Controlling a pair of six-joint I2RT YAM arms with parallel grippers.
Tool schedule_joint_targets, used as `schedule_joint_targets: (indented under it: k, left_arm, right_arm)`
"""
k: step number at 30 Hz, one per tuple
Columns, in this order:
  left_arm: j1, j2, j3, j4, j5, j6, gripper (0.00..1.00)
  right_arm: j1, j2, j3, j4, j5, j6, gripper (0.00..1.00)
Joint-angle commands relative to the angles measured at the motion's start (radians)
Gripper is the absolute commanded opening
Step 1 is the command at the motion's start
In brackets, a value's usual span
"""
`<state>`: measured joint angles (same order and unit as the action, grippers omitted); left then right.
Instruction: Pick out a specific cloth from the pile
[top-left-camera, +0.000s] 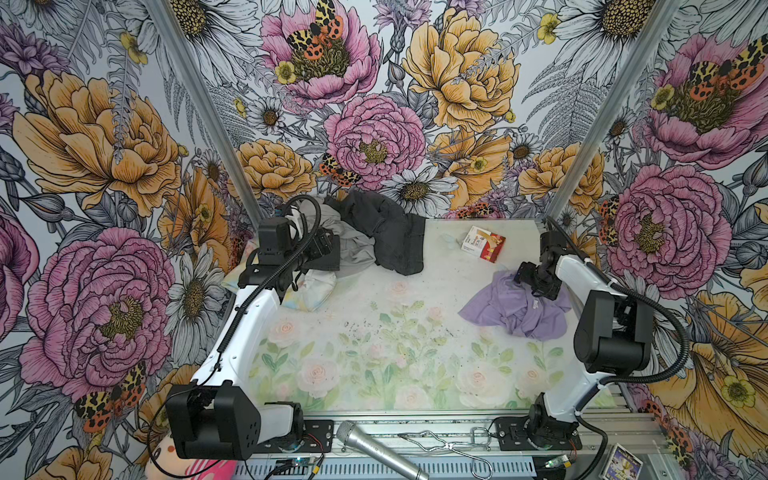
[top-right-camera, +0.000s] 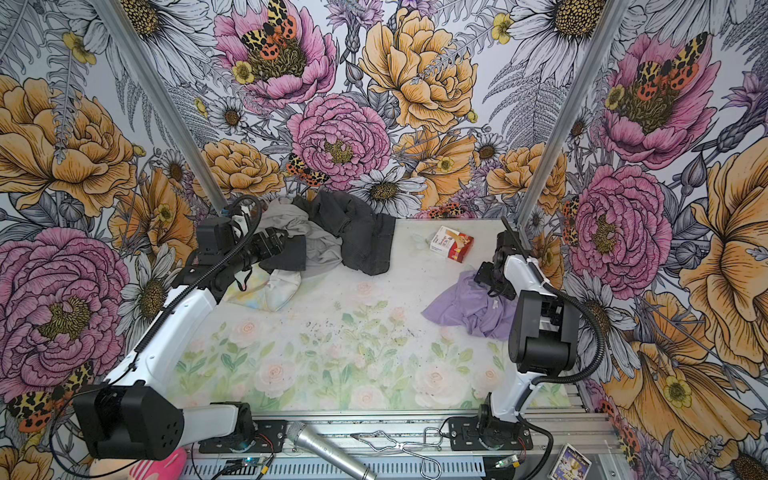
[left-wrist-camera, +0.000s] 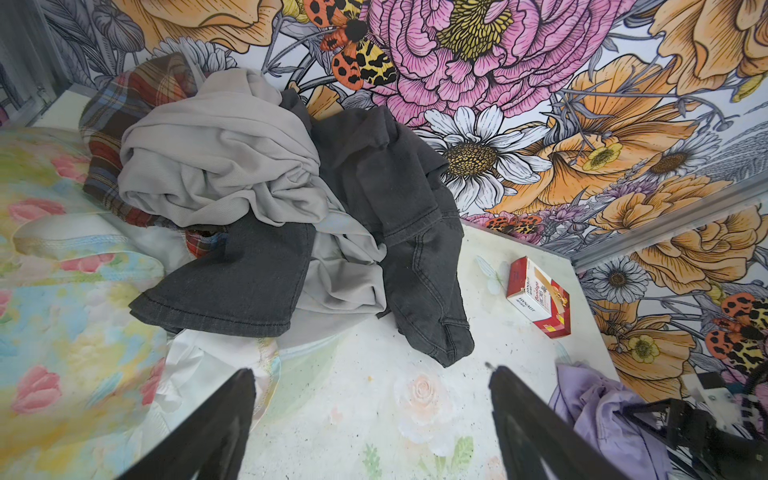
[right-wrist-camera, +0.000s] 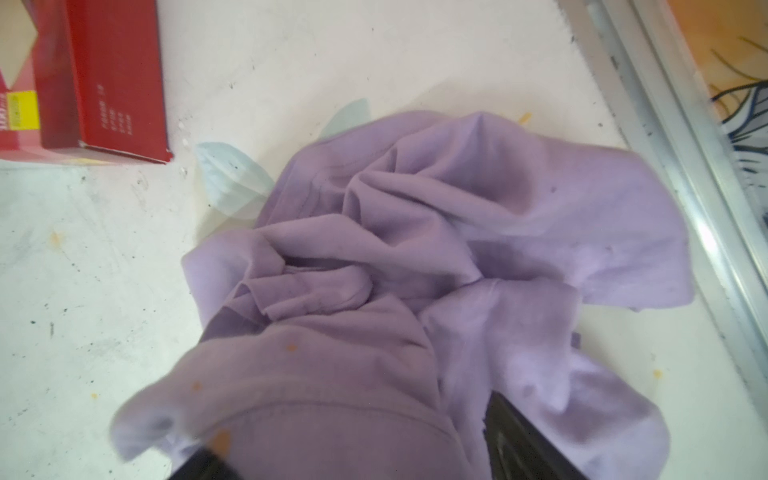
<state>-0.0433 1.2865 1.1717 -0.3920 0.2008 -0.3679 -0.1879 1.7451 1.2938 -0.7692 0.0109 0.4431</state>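
The lavender cloth (top-left-camera: 511, 309) (top-right-camera: 469, 307) lies crumpled on the table at the right, apart from the pile. My right gripper (top-left-camera: 525, 276) (right-wrist-camera: 349, 428) is down on its far edge, jaws wide apart, with folds of the cloth (right-wrist-camera: 457, 232) bunched loosely between and over the fingers (right-wrist-camera: 523, 440). The pile (top-left-camera: 374, 237) (left-wrist-camera: 270, 208) of dark grey, light grey and plaid garments sits at the back left. My left gripper (top-left-camera: 322, 249) (left-wrist-camera: 370, 372) hovers at the pile's near edge, open, with only bare table between its fingers.
A red and white box (top-left-camera: 484, 243) (right-wrist-camera: 104, 79) lies behind the lavender cloth. A pastel floral cloth (top-left-camera: 307, 291) spreads under the left arm. A microphone (top-left-camera: 378, 449) and wire tongs (top-left-camera: 449, 446) rest on the front rail. Metal frame posts stand at the table's back corners.
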Motion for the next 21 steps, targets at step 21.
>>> schedule_joint_targets:
  k: [21]
  left_arm:
    - [-0.102, -0.009, -0.036, 0.0, -0.246, 0.131, 0.99]
  right_arm:
    - [0.178, -0.364, 0.094, 0.27, 0.122, -0.169, 0.98]
